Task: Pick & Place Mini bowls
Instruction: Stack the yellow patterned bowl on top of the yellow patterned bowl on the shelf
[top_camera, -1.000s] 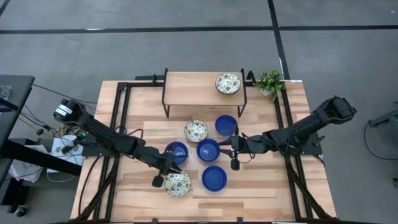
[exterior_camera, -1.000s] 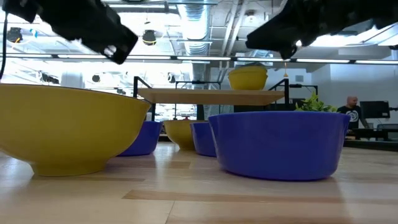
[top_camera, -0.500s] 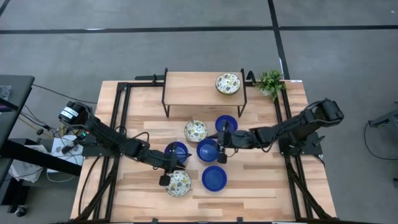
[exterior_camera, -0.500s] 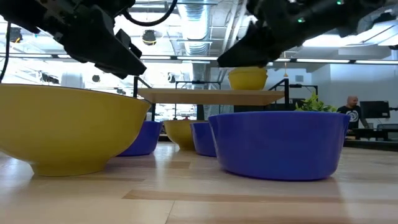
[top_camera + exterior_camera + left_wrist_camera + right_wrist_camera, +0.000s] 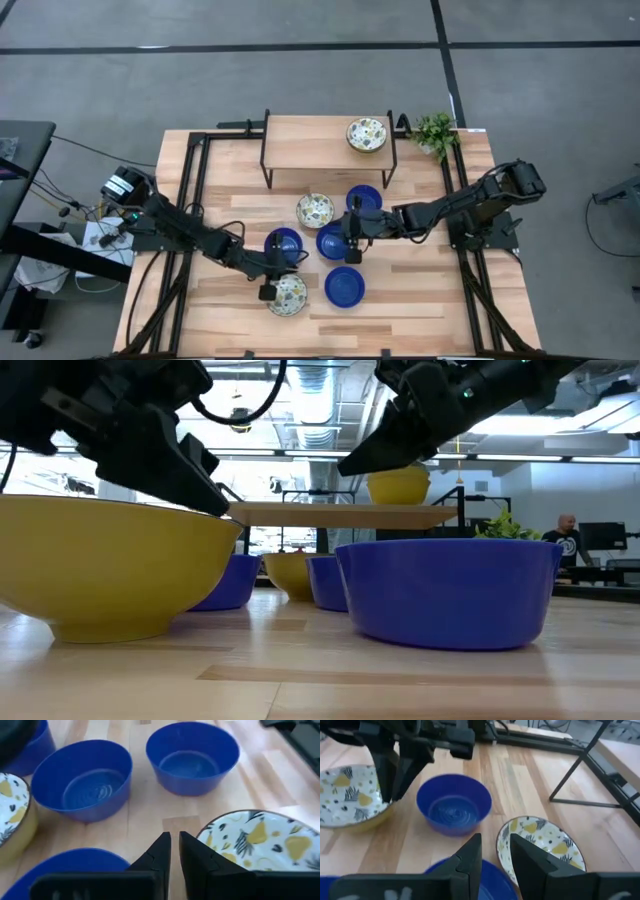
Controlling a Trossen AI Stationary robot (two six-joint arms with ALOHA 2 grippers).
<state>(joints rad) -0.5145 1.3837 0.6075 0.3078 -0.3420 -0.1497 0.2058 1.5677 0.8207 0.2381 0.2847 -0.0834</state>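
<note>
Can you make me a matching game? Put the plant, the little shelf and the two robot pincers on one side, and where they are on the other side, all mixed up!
Things:
1. plant
2. shelf
3. left pincer
4. right pincer

Places:
A. over the rim of the middle blue bowl
B. at a corner of the table, next to the shelf
C. carries the lone patterned bowl
D. beside the front patterned bowl

Pairs: 1-B, 2-C, 3-D, 4-A

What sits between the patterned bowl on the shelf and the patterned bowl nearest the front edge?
In the high view, between the shelf bowl and the front patterned bowl lie another patterned bowl and a blue bowl.
</note>
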